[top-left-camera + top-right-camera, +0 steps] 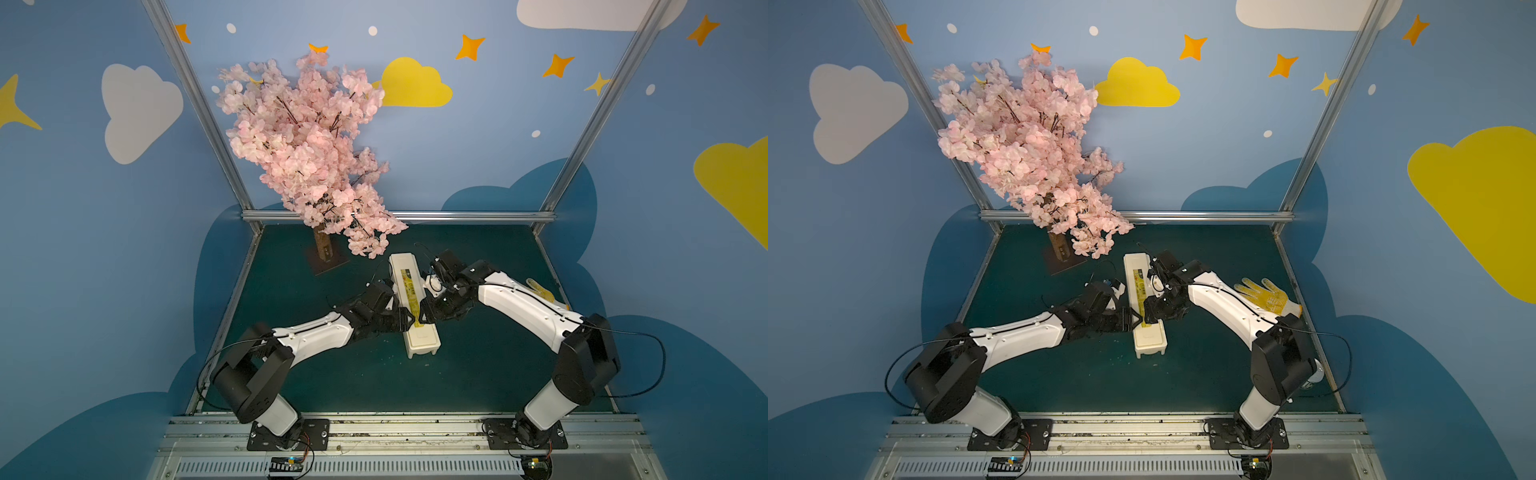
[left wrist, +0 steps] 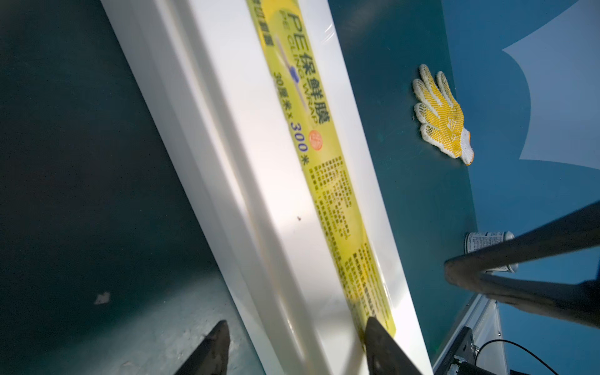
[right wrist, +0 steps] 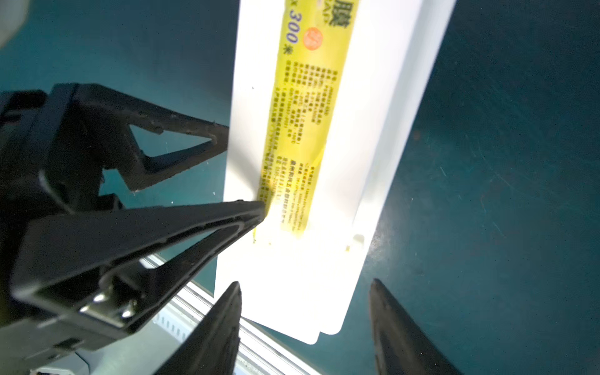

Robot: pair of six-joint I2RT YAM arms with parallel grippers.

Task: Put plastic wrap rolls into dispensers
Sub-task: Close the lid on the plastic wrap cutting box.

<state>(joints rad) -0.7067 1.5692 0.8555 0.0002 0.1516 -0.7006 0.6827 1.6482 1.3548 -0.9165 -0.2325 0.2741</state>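
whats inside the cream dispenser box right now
The dispenser has its lid down, yellow label on top. The trough is covered, so whether a wrap roll lies inside cannot be seen.

Green table (image 1: 374, 382): dispenser (image 1: 422, 345), glove (image 1: 1266, 293), can (image 2: 480, 242), tree (image 1: 307, 149)

Top views evenly lit, edges bowed. Wrist views: dispenser (image 3: 292, 276) lid glares white; label (image 3: 302, 130) text blurred.
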